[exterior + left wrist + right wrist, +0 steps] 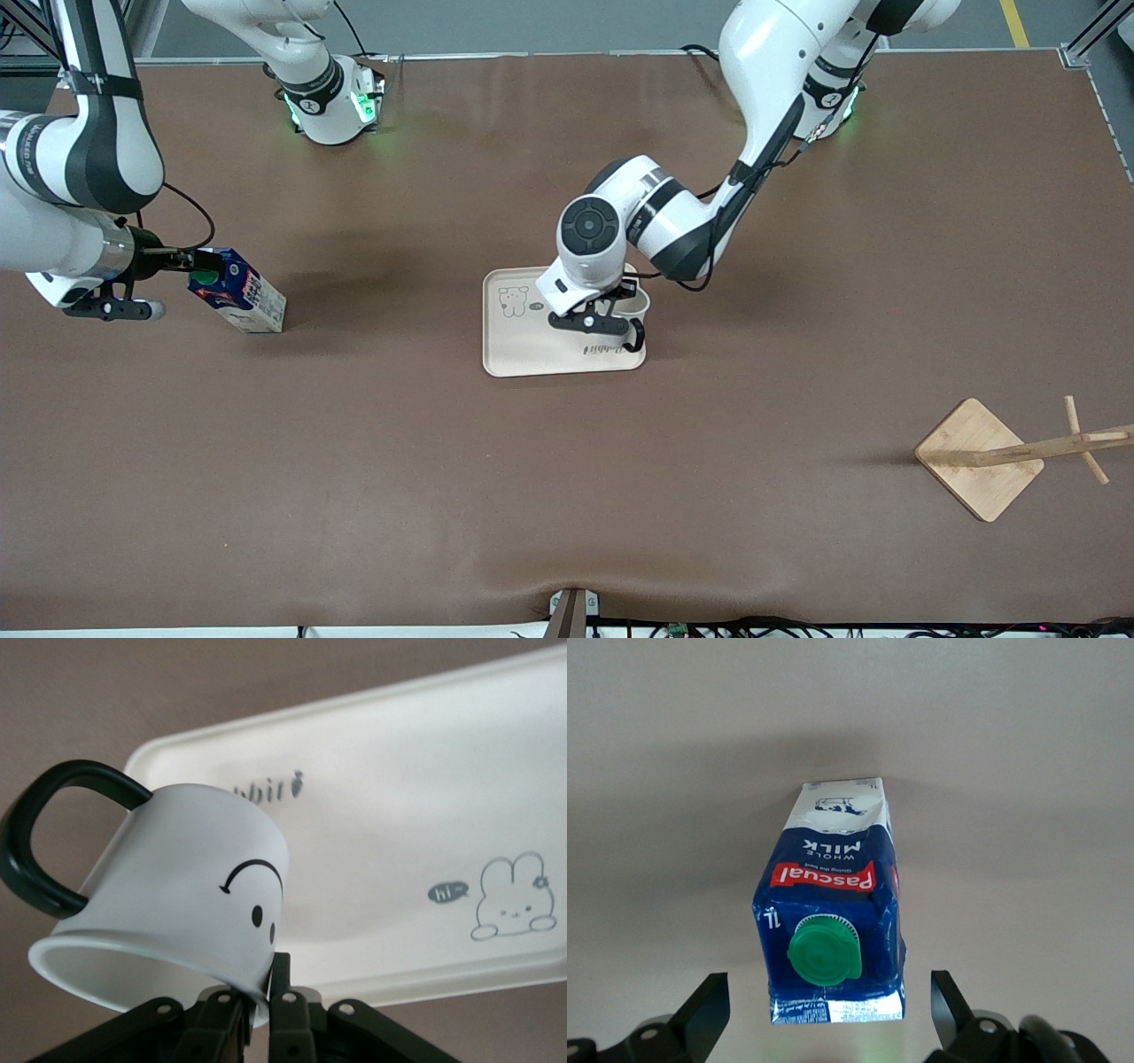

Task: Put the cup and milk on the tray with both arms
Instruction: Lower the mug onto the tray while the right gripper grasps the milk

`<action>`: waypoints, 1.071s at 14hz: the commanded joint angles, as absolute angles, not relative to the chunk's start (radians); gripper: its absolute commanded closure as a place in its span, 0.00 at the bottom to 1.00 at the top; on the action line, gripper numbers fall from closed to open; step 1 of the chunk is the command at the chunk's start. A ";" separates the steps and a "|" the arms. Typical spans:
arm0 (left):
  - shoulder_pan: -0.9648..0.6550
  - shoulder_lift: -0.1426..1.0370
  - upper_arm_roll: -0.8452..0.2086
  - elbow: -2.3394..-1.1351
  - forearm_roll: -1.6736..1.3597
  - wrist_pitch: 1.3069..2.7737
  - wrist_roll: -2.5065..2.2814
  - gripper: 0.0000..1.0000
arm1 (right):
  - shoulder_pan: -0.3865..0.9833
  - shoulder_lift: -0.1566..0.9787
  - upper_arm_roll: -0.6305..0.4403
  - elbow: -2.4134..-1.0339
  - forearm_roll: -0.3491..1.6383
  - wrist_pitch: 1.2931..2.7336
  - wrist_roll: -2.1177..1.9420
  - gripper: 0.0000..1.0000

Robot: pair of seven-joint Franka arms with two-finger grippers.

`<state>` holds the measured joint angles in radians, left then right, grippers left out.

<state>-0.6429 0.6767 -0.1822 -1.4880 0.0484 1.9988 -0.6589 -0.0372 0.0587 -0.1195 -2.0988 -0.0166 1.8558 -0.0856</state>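
the flat cream-beige rectangular tray with a small rabbit drawing is lying near the middle of the brown table, and it is serving as the landmark here. the left gripper is sitting low over the tray's end toward the left arm, its fingers pinching the rim of the white enamel-style mug with a black loop handle. the front view is showing only a sliver of the mug under the wrist; the left wrist view is showing much more: the smiley face, the mug tilting, its handle pointing away from the tray's printed word, and its base over the tray surface. whether the base is touching the tray i cannot tell.

the small tall dark-blue milk carton with a round green cap is standing well apart from the tray, toward the right arm's end of the table, leaning in the front view. the right gripper is hanging at the carton's top, fingers spread wide on either side without touching it, which only the right wrist view is making plain, along with the red label on the carton.

a square wooden stand base is lying nearer the front camera than the tray, toward the left arm's end.
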 commanded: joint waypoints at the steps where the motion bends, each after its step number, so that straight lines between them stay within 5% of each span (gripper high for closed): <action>1: -0.664 0.696 -0.170 -1.454 0.067 1.928 -0.657 1.00 | -0.055 0.020 -0.106 -2.167 -0.032 1.923 -0.087 0.00; 8: -0.693 0.725 -0.179 -1.433 0.054 1.832 -0.657 1.00 | -0.049 0.025 -0.106 -2.261 -0.032 2.028 -0.089 0.02; 9: -0.709 0.738 -0.179 -1.424 0.052 1.832 -0.658 1.00 | -0.048 0.025 -0.106 -2.260 -0.032 2.014 -0.089 0.51; 10: -0.725 0.747 -0.179 -1.424 0.052 1.832 -0.658 1.00 | -0.048 0.025 -0.104 -2.257 -0.032 2.003 -0.087 0.87; 11: -0.730 0.750 -0.179 -1.425 0.052 1.827 -0.657 1.00 | -0.048 0.025 -0.104 -2.247 -0.032 1.991 -0.087 1.00; 15: -0.733 0.758 -0.179 -1.425 0.020 1.737 -0.658 1.00 | -0.046 0.038 -0.103 -2.084 -0.023 1.811 -0.086 1.00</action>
